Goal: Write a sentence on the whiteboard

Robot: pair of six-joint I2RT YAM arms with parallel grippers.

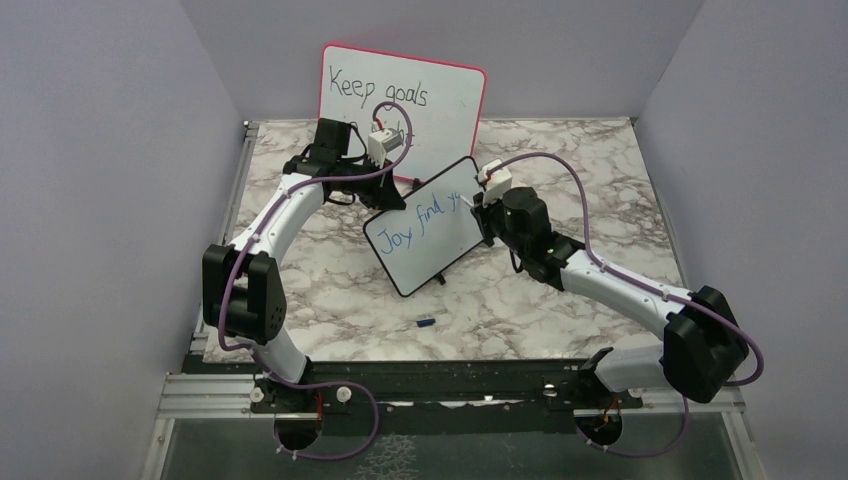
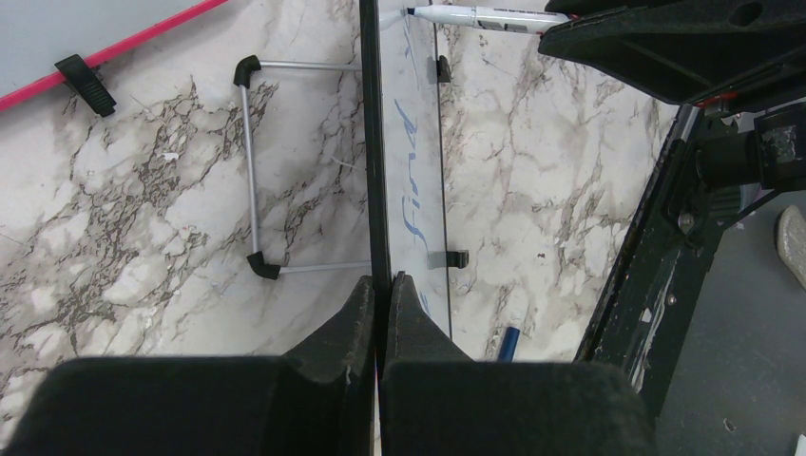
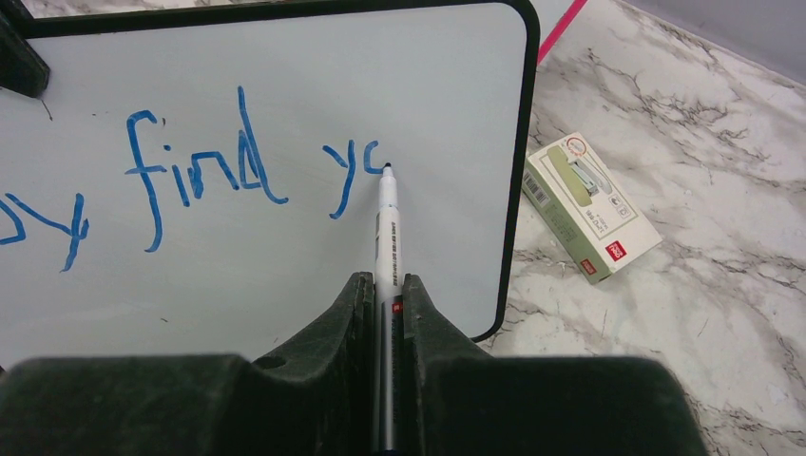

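Left gripper [image 2: 382, 282] is clamped on the edge of the whiteboard [image 1: 425, 245], which sits mid-table just in front of the pink-framed board [image 1: 445, 110]. Right gripper [image 3: 387, 282] is pinched tight on the marker [image 3: 386, 228], tip touching the surface where the blue sentence [image 3: 195, 180] reads "Joy find yc".

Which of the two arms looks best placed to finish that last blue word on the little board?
Right. The right gripper clamps the marker, its tip on the unfinished last word of the sentence; the left gripper only pinches the edge of the whiteboard.
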